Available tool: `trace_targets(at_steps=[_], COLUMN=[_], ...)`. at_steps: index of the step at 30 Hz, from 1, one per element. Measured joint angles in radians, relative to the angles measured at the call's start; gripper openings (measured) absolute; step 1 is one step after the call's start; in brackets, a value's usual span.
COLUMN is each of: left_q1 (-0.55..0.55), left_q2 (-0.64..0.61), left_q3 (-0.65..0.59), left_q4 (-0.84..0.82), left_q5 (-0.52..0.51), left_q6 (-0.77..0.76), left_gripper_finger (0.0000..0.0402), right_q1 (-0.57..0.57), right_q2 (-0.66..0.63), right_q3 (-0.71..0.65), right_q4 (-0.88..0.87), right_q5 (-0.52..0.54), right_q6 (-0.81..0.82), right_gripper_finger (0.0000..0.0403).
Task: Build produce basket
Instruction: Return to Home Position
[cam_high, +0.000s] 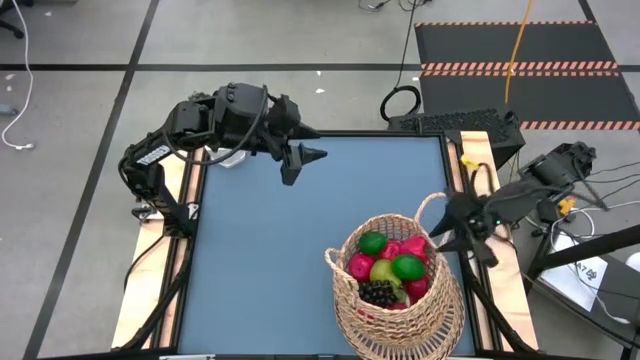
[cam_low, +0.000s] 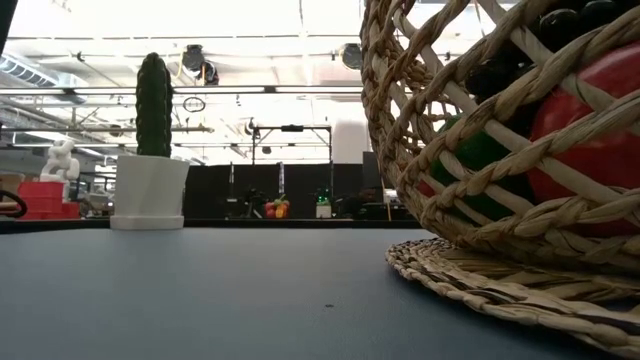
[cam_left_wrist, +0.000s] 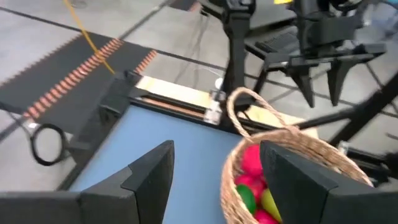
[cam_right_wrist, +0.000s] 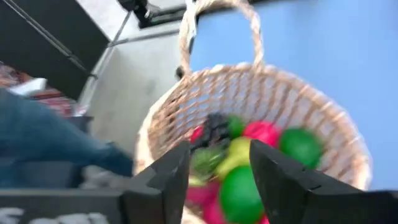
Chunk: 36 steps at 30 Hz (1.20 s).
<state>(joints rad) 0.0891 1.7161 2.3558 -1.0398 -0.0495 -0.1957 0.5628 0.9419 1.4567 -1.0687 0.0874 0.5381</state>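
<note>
My right fingers (cam_high: 447, 226) are spread and hold nothing, just beside the handle of the basket (cam_high: 345, 295). It stands on the right side of the surface (cam_high: 260, 260), full of produce (cam_high: 390, 268). My left fingers (cam_high: 305, 163), also spread, hang well apart from it.

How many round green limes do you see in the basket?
2. In the high view, one lime sits at the back edge of the basket's pile, the other right of its middle. More may be hidden underneath.

basket (cam_low: 478, 272) cut off at edge, produce (cam_low: 592, 130) half-hidden
</note>
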Motion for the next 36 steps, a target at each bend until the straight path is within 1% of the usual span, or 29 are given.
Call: trace_targets(at_steps=[2,4,6,9,11,13,18,21,22,23,27,29,32,36], left_q1=[0.000,0.000,0.000,-0.019,-0.040,-0.059,-0.092,-0.100,-0.101,-0.101,-0.101,-0.098,-0.086,-0.068], left_q2=[0.000,0.000,0.000,0.001,0.001,0.001,0.001,-0.001,0.001,0.002,0.000,-0.001,0.002,-0.001], left_q3=[0.000,0.000,0.000,0.000,-0.014,-0.037,-0.089,-0.150,-0.171,-0.188,-0.247,-0.279,-0.321,-0.362], left_q4=[0.012,0.038,0.091,0.181,0.244,0.288,0.351,0.393,0.408,0.415,0.435,0.440,0.442,0.448], left_q5=[-0.030,-0.056,-0.053,-0.053,-0.078,-0.106,-0.119,-0.118,-0.118,-0.118,-0.118,-0.115,-0.080,-0.021], left_q6=[-0.003,-0.040,-0.065,-0.037,-0.012,0.008,0.061,0.070,0.071,0.070,0.095,0.110,0.116,0.126], left_gripper_finger=[0.0239,0.0239,0.0239,0.0234,0.0216,0.0187,0.0087,0.0024,0.0013,0.0008,0.0012,0.0006,0.0005,0.0008], right_q1=[0.000,-0.001,-0.001,-0.002,-0.011,-0.024,-0.040,-0.040,-0.040,-0.040,-0.040,-0.040,-0.040,-0.040], right_q2=[-0.025,-0.049,-0.069,-0.094,-0.113,-0.133,-0.189,-0.222,-0.231,-0.240,-0.269,-0.279,-0.300,-0.337], right_q3=[0.000,0.000,0.000,0.000,0.000,0.000,0.000,0.000,0.000,0.000,0.000,-0.001,-0.033,-0.116], right_q4=[0.003,0.010,0.031,0.089,0.123,0.146,0.161,0.161,0.161,0.160,0.160,0.160,0.176,0.219], right_q5=[0.050,0.097,0.139,0.186,0.225,0.258,0.258,0.255,0.255,0.254,0.256,0.256,0.256,0.256], right_q6=[-0.085,-0.176,-0.298,-0.505,-0.586,-0.629,-0.638,-0.654,-0.663,-0.677,-0.727,-0.742,-0.760,-0.763], right_gripper_finger=[0.0147,0.0124,0.0098,0.0057,0.0028,0.0008,0.0005,0.0002,0.0002,0.0001,0.0001,0.0001,0.0001,0.0000])
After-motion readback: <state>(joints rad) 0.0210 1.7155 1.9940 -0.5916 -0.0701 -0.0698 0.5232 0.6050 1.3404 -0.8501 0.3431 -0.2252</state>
